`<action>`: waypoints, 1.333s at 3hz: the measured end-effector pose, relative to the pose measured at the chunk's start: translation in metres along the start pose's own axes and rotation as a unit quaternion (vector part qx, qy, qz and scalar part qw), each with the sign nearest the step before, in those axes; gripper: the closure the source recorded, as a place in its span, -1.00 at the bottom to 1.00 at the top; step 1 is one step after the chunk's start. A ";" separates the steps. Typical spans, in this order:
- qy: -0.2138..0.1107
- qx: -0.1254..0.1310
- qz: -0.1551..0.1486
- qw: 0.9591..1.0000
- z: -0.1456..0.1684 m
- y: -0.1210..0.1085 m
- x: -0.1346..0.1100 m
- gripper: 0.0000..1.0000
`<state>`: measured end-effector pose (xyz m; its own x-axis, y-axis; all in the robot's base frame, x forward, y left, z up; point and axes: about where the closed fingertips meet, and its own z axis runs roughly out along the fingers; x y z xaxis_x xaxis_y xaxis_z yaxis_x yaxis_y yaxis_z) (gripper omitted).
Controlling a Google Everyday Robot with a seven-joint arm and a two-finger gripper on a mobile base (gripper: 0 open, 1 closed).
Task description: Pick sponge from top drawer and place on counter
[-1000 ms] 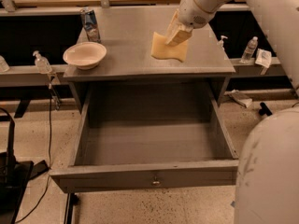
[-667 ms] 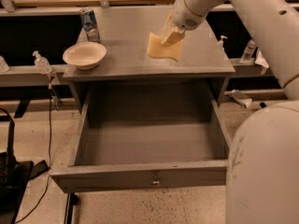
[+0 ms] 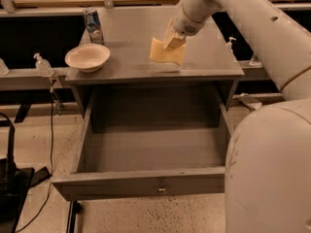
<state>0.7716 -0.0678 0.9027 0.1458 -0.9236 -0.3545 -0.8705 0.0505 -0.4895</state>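
The pale yellow sponge (image 3: pixel 164 52) hangs from my gripper (image 3: pixel 173 41), low over the middle of the dark grey counter (image 3: pixel 131 33). Its lower edge is at or just above the counter surface near the front edge; I cannot tell if it touches. My gripper is starting to open at the sponge's upper right corner, reaching in from the upper right. The top drawer (image 3: pixel 146 152) is pulled wide open below the counter, and its inside shows nothing. A small metal knob (image 3: pixel 162 190) sits at the centre of its front panel.
A cream bowl (image 3: pixel 87 57) stands on the counter's left front. A blue and silver can (image 3: pixel 93 25) stands behind it at the back left. Tan benches run behind. Small clear bottles stand on side ledges, left (image 3: pixel 43 65) and right (image 3: pixel 229 43). My white arm (image 3: pixel 272 144) fills the right side.
My gripper has carried the sponge left and toward the counter's front, lowering it closer to the surface. The drawer, bowl and can have not moved.
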 end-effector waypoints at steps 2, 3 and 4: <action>0.000 -0.005 -0.001 1.000 0.007 0.003 -0.001 -0.19; -0.001 -0.008 -0.001 1.000 0.011 0.004 -0.002 -0.64; -0.001 -0.011 -0.001 1.000 0.015 0.005 -0.002 -1.00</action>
<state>0.7734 -0.0599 0.8891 0.1492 -0.9230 -0.3548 -0.8804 0.0394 -0.4726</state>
